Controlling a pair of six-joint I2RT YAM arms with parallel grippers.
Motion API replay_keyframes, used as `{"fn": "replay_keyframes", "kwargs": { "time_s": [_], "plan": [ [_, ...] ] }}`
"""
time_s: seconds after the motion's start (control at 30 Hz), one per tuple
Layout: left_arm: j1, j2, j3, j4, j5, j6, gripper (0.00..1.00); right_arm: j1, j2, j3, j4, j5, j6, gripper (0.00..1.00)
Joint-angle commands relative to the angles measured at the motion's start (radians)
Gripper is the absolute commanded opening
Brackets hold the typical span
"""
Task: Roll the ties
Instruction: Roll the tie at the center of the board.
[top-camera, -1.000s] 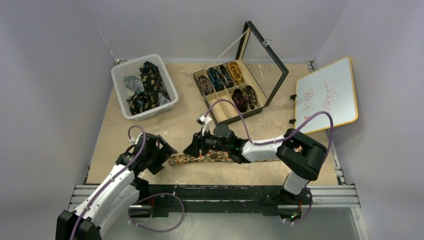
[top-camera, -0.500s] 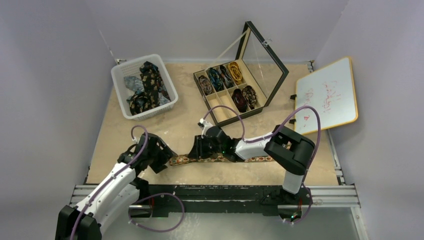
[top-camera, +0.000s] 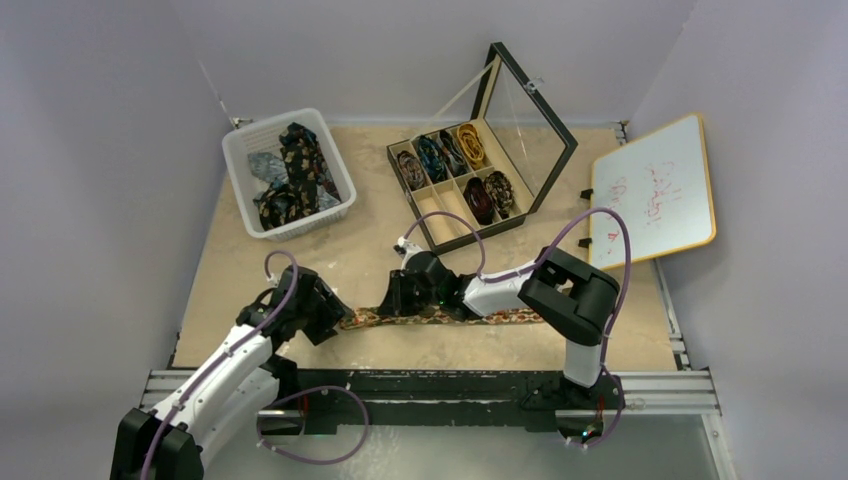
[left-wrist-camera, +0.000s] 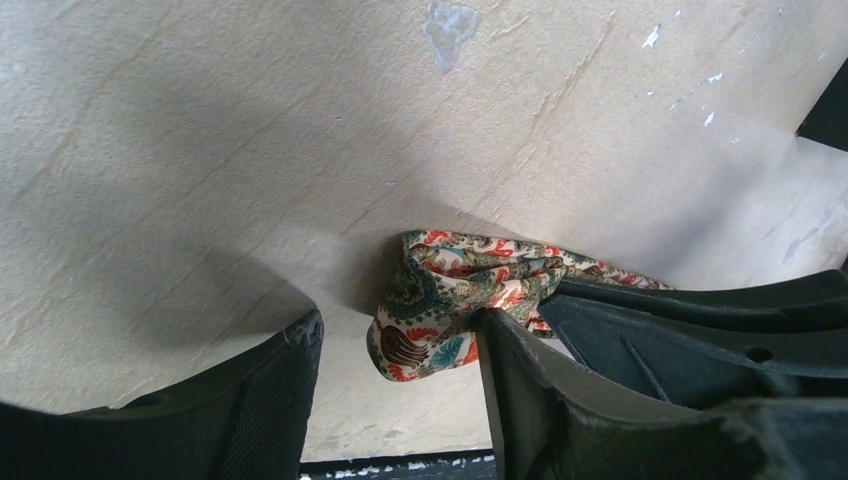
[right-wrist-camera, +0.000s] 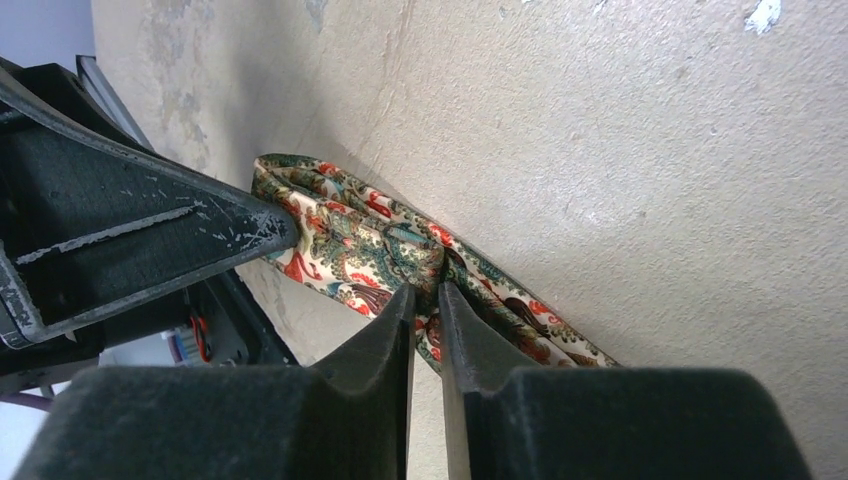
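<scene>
The right claw (right-wrist-camera: 425, 293) has pinched the tie (right-wrist-camera: 350, 238); left claw (left-wrist-camera: 397, 327) narrowed

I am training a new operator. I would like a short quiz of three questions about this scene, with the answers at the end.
1. True or false: the right gripper is closed on the paisley tie.
2. Where do the loose ties wait? A) in the white basket; B) on the whiteboard; C) in the right gripper.
3. Complete: the left gripper has its jaws ____ around the tie's end.
Key: 1 true; 2 A; 3 open.
</scene>
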Motion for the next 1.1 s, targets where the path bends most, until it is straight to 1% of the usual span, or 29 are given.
{"fn": "replay_keyframes", "kwargs": {
  "time_s": [0.0,0.07,0.23,0.37,0.43,0.5,0.57,0.7,0.73,0.77,0.8,0.97,1.07],
  "plan": [
    [-0.002,-0.007,-0.029,0.046,0.026,0.053,0.56,-0.006,0.023,0.019,-0.047,0.027,0.005,0.15],
    [-0.002,-0.007,-0.033,0.065,0.035,0.066,0.55,-0.01,0.03,0.017,-0.047,0.02,0.002,0.12],
    [-0.002,-0.011,-0.035,0.098,0.033,0.087,0.53,-0.014,0.027,0.004,-0.041,0.012,-0.005,0.11],
    [-0.002,-0.009,-0.037,0.126,0.012,0.099,0.49,-0.018,0.029,0.006,-0.048,0.002,-0.016,0.1],
    [-0.002,-0.011,-0.043,0.146,0.008,0.108,0.44,-0.02,0.03,0.008,-0.049,-0.003,-0.019,0.1],
    [-0.002,-0.01,-0.048,0.162,0.003,0.115,0.41,-0.022,0.033,0.011,-0.053,-0.009,-0.021,0.1],
    [-0.002,-0.011,-0.054,0.176,0.004,0.124,0.36,-0.024,0.035,0.015,-0.056,-0.015,-0.024,0.1],
    [-0.002,-0.012,-0.061,0.201,0.008,0.142,0.21,-0.024,0.035,0.035,-0.068,-0.032,-0.041,0.1],
    [-0.002,-0.011,-0.062,0.207,0.009,0.148,0.16,-0.024,0.034,0.04,-0.072,-0.036,-0.043,0.1],
    [-0.002,-0.008,-0.061,0.215,0.009,0.154,0.06,-0.023,0.03,0.046,-0.078,-0.037,-0.045,0.1],
    [-0.002,-0.004,-0.059,0.217,0.01,0.16,0.0,-0.024,0.027,0.053,-0.083,-0.037,-0.048,0.11],
    [-0.006,0.016,-0.033,0.218,0.008,0.188,0.0,-0.024,0.015,0.097,-0.124,-0.038,-0.066,0.14],
    [-0.012,0.023,-0.001,0.191,-0.019,0.201,0.0,-0.023,0.003,0.103,-0.136,-0.029,-0.064,0.17]
  ]
}}
